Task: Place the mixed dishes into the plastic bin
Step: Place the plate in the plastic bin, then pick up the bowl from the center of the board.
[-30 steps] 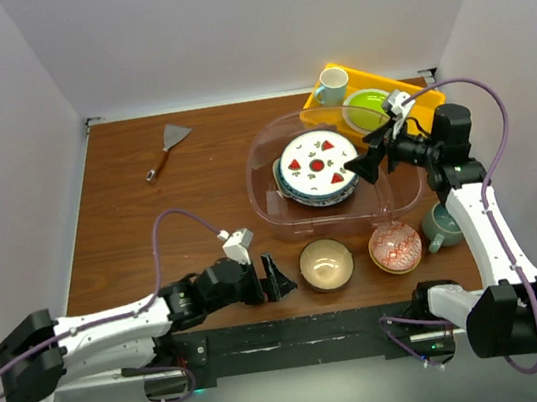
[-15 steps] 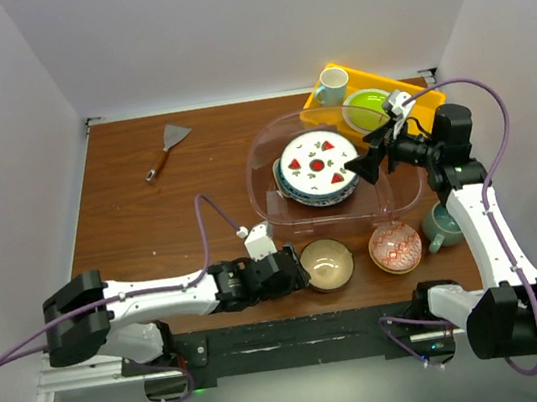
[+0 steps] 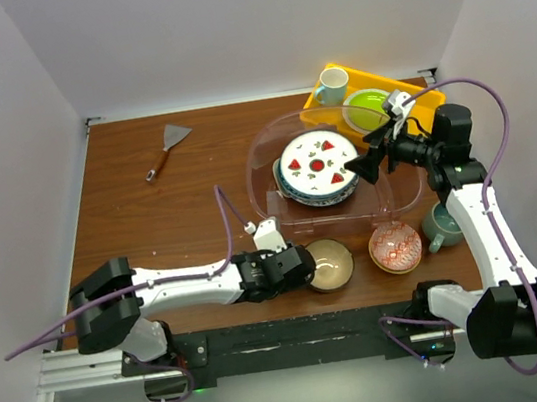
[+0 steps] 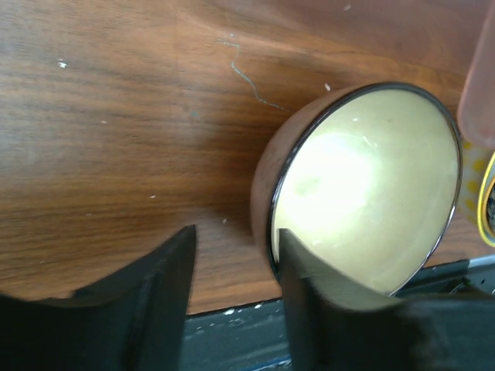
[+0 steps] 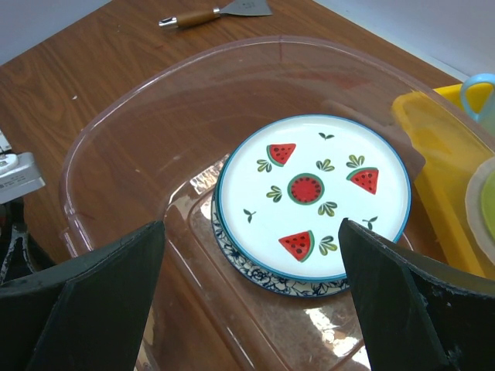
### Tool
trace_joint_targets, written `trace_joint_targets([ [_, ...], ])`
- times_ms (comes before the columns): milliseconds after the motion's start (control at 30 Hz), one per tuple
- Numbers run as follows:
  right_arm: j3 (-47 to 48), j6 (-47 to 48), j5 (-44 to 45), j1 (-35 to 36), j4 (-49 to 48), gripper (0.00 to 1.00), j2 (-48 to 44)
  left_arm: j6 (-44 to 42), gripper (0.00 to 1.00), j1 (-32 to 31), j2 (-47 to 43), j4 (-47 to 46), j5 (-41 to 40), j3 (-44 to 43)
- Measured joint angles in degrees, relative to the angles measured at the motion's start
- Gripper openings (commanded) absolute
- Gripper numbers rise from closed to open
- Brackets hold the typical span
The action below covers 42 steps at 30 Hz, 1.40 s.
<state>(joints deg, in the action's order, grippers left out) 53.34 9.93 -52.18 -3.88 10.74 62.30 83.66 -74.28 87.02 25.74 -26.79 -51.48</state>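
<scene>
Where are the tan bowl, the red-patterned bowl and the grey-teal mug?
tan bowl (image 4: 363, 185), left wrist view, on its pale inner floor.
red-patterned bowl (image 3: 395, 247), top external view, on its patterned inside.
grey-teal mug (image 3: 443, 223), top external view, on its open top.

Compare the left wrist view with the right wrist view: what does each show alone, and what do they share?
Left wrist only: the tan bowl with a cream inside, and the left gripper with its jaws open astride the bowl's wall. Right wrist only: the white round plate with red watermelon marks stacked on a blue floral plate inside the large clear plastic bin, the yellow rectangular tray, and a wooden-handled metal scraper. Both: the brown wooden table.
</scene>
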Motion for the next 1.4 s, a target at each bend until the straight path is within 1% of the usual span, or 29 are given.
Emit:
trace_joint_targets([
  [100,0.0,0.0,-0.02,0.0,0.0,0.98,0.11,0.46,0.28,0.0,1.18,-0.66,-0.28,-0.7],
  [133,0.0,0.0,-0.02,0.0,-0.02,0.98,0.22,0.74,0.2,0.0,1.57,-1.03,-0.37,-0.94],
  [167,0.0,0.0,-0.02,0.0,0.0,0.98,0.31,0.94,0.15,0.0,1.86,-1.14,-0.52,-1.07],
  [233,0.0,0.0,-0.02,0.0,0.0,0.98,0.37,0.92,0.1,0.0,2.49,-1.44,-0.68,-1.38],
  [300,0.0,0.02,-0.09,0.0,0.0,0.98,0.37,0.55,0.08,0.0,2.89,-0.66,-1.14,-1.44],
  [433,0.0,0.2,-0.57,0.0,0.02,0.98,0.66,-0.28,0.0,0.0,2.64,-0.87,-1.14,-1.16],
  [567,0.0,0.79,-1.57,0.0,0.83,0.98,1.2,-2.84,0.0,0.0,0.13,-2.51,-1.16,1.62],
  [700,0.0,1.77,-2.82,0.0,1.81,0.98,1.22,-8.11,0.0,0.0,-3.08,-2.29,-1.68,3.8],
  [800,0.02,2.49,-4.24,0.0,2.21,0.98,1.22,-13.9,0.0,0.0,-5.66,-2.62,-1.99,5.6],
  [900,0.02,3.28,-5.77,0.0,2.47,0.98,1.25,-21.42,0.0,0.0,-9.14,-4.5,-1.64,8.28],
  [1167,0.04,8.33,-11.82,-0.04,5.66,0.98,1.36,-39.76,0.0,0.0,-16.98,-8.94,2.89,13.44],
  [1400,0.07,14.73,-16.92,-0.04,10.19,0.98,1.36,-50.38,0.0,0.0,-22.03,-9.35,5.25,14.78],
])
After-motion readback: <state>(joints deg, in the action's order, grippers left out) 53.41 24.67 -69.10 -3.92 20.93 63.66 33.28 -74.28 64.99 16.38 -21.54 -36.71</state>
